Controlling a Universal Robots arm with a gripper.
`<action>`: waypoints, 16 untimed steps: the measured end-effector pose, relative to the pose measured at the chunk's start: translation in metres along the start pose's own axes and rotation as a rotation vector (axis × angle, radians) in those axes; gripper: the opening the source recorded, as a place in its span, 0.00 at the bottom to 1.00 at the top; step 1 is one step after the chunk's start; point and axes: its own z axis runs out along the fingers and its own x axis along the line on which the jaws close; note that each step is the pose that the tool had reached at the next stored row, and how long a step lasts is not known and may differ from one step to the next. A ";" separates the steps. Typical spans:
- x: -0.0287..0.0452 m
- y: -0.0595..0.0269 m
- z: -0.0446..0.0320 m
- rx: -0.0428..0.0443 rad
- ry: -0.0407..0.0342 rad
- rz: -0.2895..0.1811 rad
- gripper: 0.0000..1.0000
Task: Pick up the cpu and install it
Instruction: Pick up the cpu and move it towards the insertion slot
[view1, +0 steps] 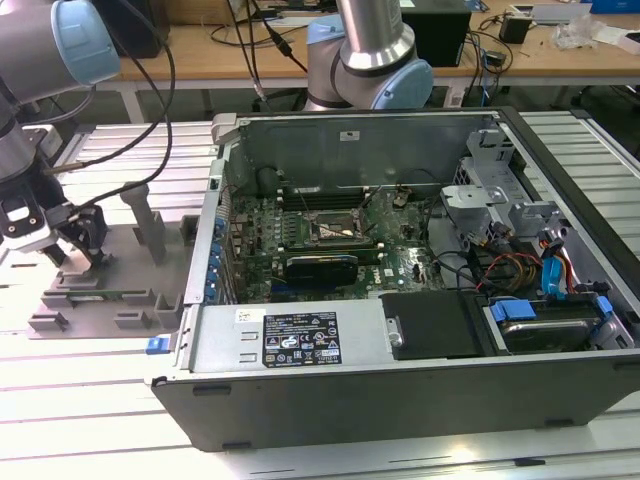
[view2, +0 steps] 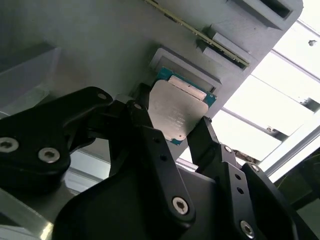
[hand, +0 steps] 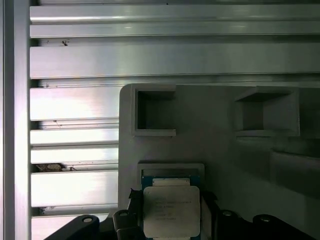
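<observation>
Slatted aluminium table carries an open computer case and, toward the exterior view's left, a grey tray with upright blocks. The gripper is down at this tray. In both wrist views the cpu lies flat, silver top up, in a shallow square pocket of the tray, directly between the black fingers. One fingertip sits against each of two opposite edges, so they look pinched on the chip across its width, which appears seated in the pocket, not raised. The dark socket lies well apart, inside the case toward the exterior view's right
</observation>
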 end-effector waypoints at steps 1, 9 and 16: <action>-0.0002 0.0003 -0.0046 -0.0001 -0.0001 0.000 0.55; -0.0018 0.0033 -0.0497 0.0000 -0.0001 0.000 0.55; -0.0037 0.0059 -0.1006 0.0000 -0.0001 0.000 0.55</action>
